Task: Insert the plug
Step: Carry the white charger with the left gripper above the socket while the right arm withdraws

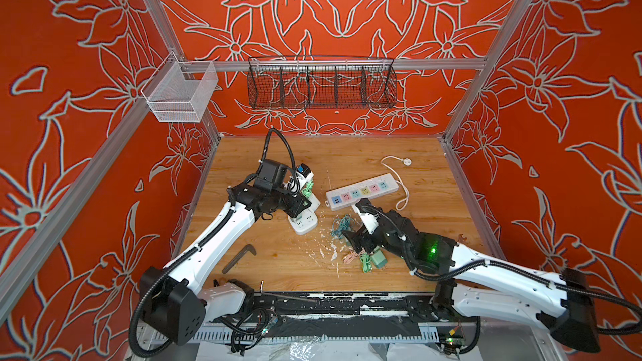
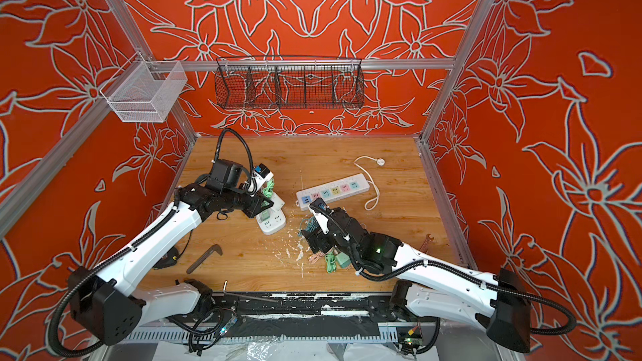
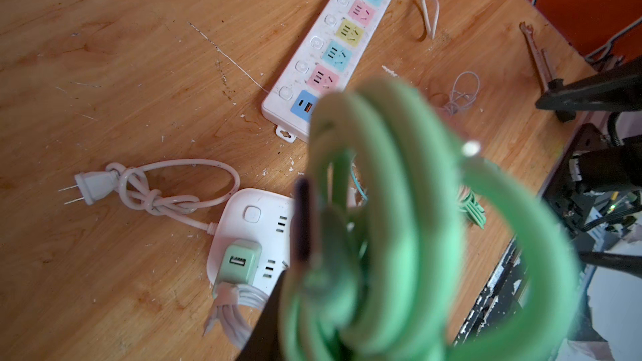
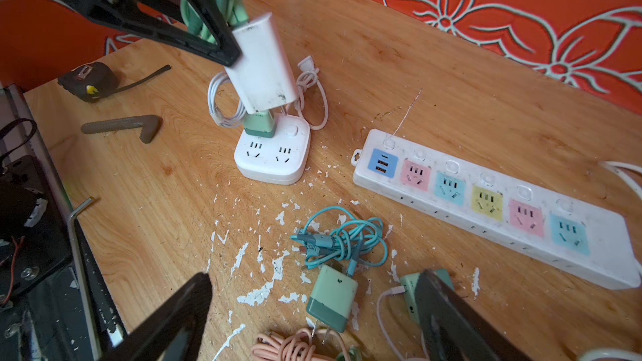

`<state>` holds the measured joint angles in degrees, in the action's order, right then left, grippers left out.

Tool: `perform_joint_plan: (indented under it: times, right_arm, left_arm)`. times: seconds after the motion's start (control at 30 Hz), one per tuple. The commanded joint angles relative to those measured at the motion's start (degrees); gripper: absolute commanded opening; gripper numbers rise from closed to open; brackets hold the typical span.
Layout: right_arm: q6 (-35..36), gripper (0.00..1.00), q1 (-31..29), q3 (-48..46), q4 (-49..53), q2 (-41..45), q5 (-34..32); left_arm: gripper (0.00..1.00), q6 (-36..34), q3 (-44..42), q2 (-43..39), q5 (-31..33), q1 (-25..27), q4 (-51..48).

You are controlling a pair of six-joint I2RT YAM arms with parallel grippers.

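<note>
A green plug [image 4: 331, 302] lies prongs-out on the table between the wide-apart fingers of my open right gripper [image 4: 314, 277], untouched. The gripper [image 1: 354, 241] hovers near the long white power strip [image 4: 486, 203] with coloured sockets. My left gripper [image 4: 222, 39] is shut on a coiled green cable [image 3: 399, 203], which blurs most of the left wrist view. A white oblong block [image 4: 260, 64] hangs below that cable over the small white power strip [image 4: 274, 158]. Another green plug [image 3: 239, 262] sits in that strip.
A teal cable [image 4: 342, 237], a pink cable [image 4: 295, 345] and a second loose green charger [image 4: 408, 289] lie by the right gripper. A tape measure [image 4: 88, 81], a grey tool [image 1: 239, 258] and a wrench [image 1: 460, 237] rest nearer the table's edges. A black wire basket [image 1: 321, 83] hangs on the back wall.
</note>
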<state>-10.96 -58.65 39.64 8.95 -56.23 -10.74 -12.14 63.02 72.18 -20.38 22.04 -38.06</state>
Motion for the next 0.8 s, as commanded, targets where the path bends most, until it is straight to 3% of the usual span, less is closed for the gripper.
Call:
perform_joint_plan:
  times: [0.0,0.37,0.77]
  right_arm:
    - [-2.79,0.95,1.47,-0.7,0.03,-0.76,3.5]
    - [-4.99,0.97,5.77,-0.77,0.0,-3.8,12.06]
    - [-4.92,0.97,7.44,-1.95,-1.45,-4.27,14.6]
  left_arm:
    - [0.0,-3.16,1.8,2.29,3.69,2.21,1.59]
    - [0.0,-5.56,1.28,8.88,11.51,5.87,3.34]
    - [0.0,-6.88,-2.67,10.78,17.31,7.14,3.96]
